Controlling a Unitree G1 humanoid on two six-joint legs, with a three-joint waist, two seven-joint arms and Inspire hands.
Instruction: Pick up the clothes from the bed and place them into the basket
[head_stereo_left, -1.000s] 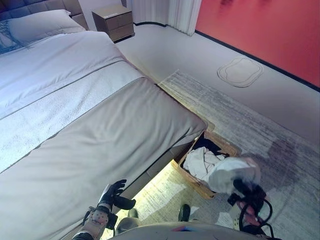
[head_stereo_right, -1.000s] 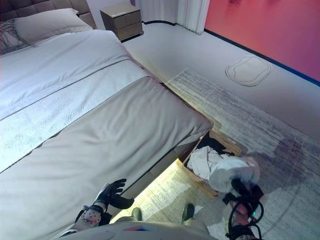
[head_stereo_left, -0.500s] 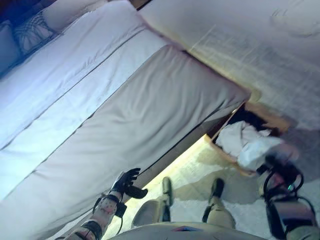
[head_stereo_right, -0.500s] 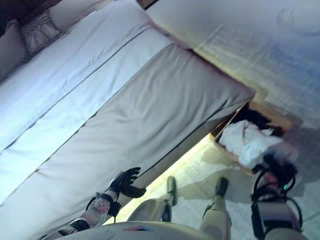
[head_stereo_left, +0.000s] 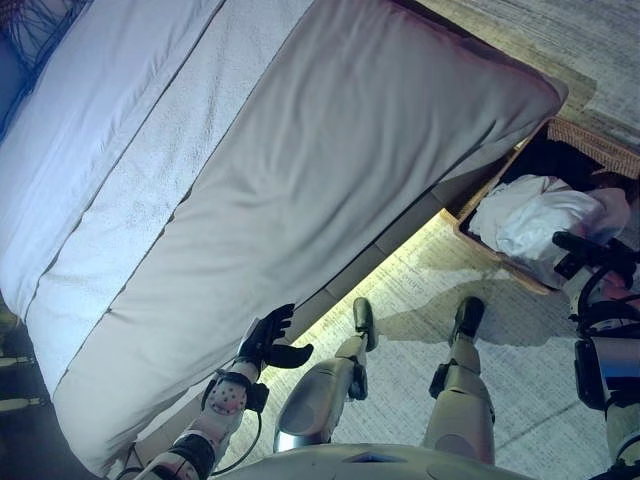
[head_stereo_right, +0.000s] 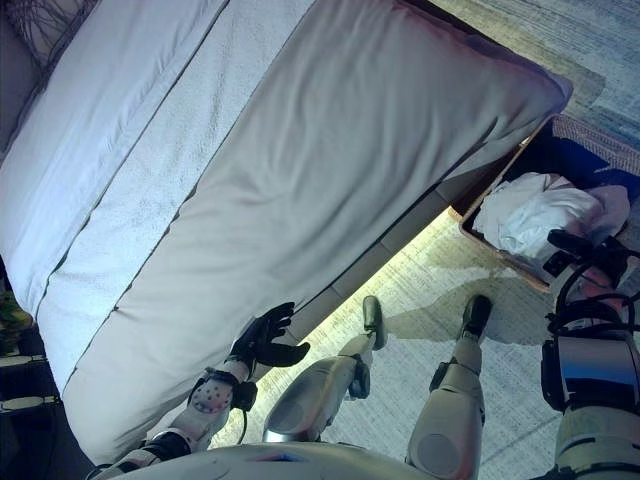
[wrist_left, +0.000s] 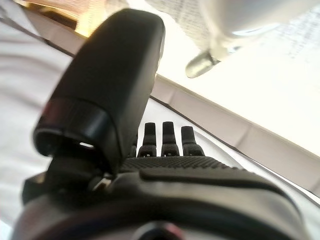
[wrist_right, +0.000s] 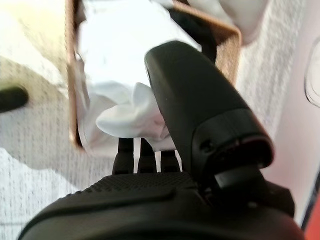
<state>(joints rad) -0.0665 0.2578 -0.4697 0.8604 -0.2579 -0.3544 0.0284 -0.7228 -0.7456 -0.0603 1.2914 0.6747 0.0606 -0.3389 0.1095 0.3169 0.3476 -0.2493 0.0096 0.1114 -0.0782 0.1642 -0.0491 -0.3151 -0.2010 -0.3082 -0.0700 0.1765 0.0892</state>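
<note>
Camera view swings since 1 s ago; bed (head_stereo_left: 300, 150) now bare of clothes, so I judge task near done. Basket (head_stereo_left: 590, 150) at bed's foot corner holds white clothes (head_stereo_left: 540, 215). Right hand (head_stereo_left: 590, 255) just beside basket, fingers straight, clothes touching fingertips, not clamped. Left hand (head_stereo_left: 268, 345) open, empty, at bed's near edge.

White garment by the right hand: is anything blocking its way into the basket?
Nothing visible does. The white garment sits just past the right hand, above the open basket, which holds dark clothes too.
</note>
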